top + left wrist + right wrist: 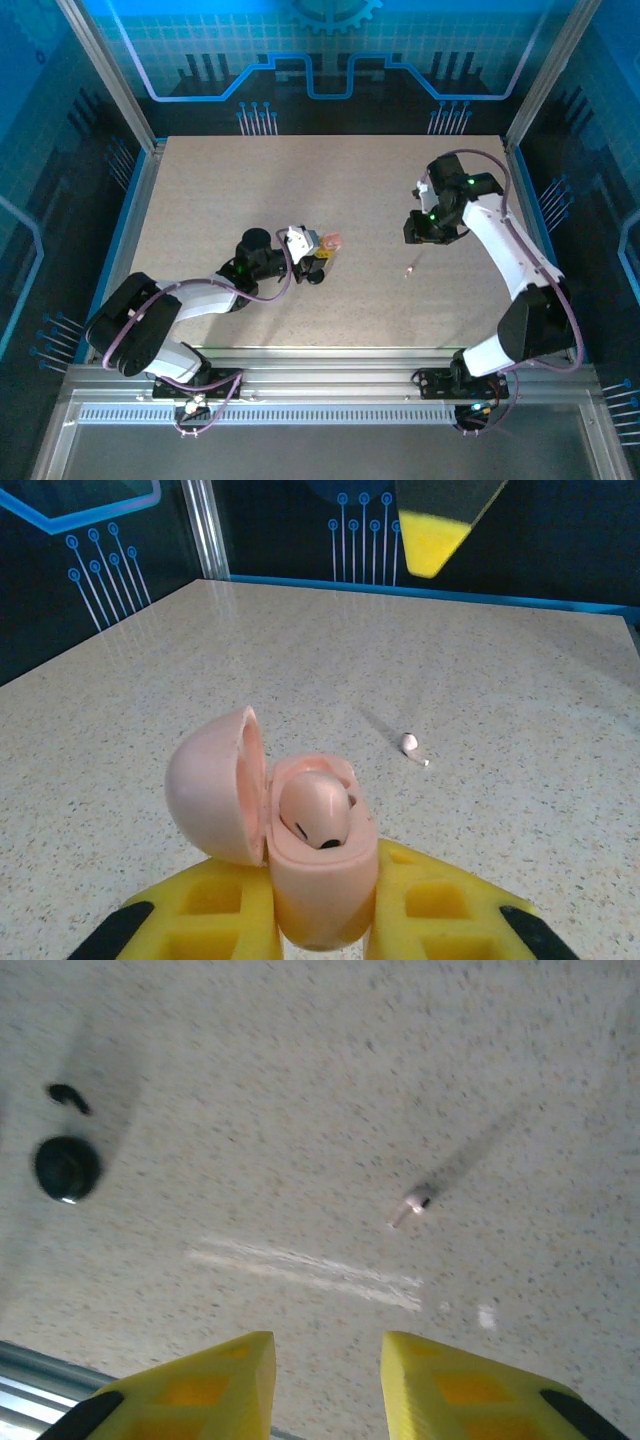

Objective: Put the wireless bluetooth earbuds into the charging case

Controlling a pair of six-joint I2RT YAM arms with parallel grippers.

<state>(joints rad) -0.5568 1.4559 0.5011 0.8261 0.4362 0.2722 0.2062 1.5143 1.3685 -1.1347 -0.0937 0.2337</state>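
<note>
My left gripper (pixel 322 895) (pixel 312 250) is shut on the pale pink charging case (pixel 325 880) (pixel 331 240), holding it well above the table's middle. The case's lid (pixel 212 785) is swung open to the left. One pink earbud (pixel 315 810) sits in the case's well. A second pink earbud (pixel 410 745) (pixel 410 1206) (pixel 410 270) lies loose on the table, to the right of the case. My right gripper (pixel 328 1345) (pixel 424 232) hovers above the table just beyond that earbud, open, with nothing between its yellow fingers (pixel 215 1380).
Black parts of my left gripper show above the speckled table (pixel 330 180), left in the right wrist view. A pale streak of reflected light crosses the surface. Metal posts and blue walls bound the table.
</note>
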